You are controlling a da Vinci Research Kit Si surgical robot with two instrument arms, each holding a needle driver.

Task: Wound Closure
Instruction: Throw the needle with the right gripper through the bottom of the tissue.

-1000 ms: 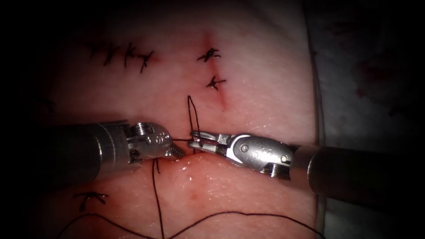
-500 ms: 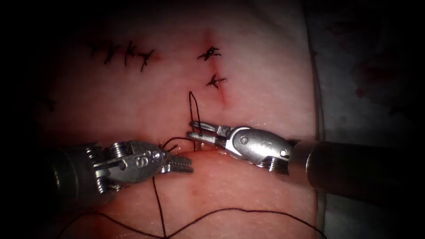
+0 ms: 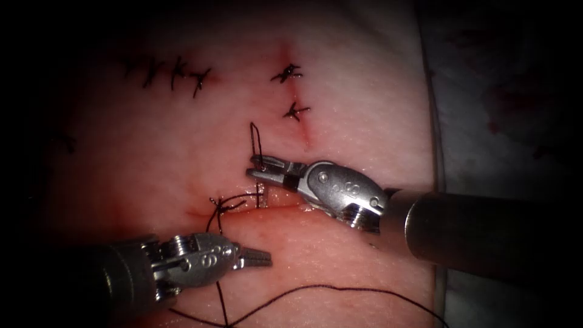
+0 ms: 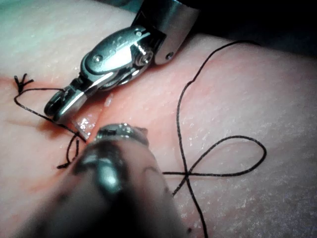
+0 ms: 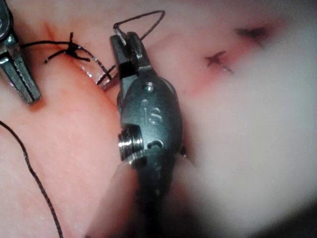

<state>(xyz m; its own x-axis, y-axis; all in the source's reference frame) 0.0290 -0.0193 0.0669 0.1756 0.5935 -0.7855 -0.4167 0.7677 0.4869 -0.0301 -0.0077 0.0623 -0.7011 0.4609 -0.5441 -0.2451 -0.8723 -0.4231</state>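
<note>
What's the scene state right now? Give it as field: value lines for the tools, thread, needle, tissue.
left tool: jaws shut, holding nothing, below the cut
right tool: jaws shut on the thread, above the cut
thread: loop rises from the right jaws; knot at the cut; long slack strand lies on the tissue
needle: cannot tell where it is
tissue: older stitches above the tools; red fluid along the cut
</note>
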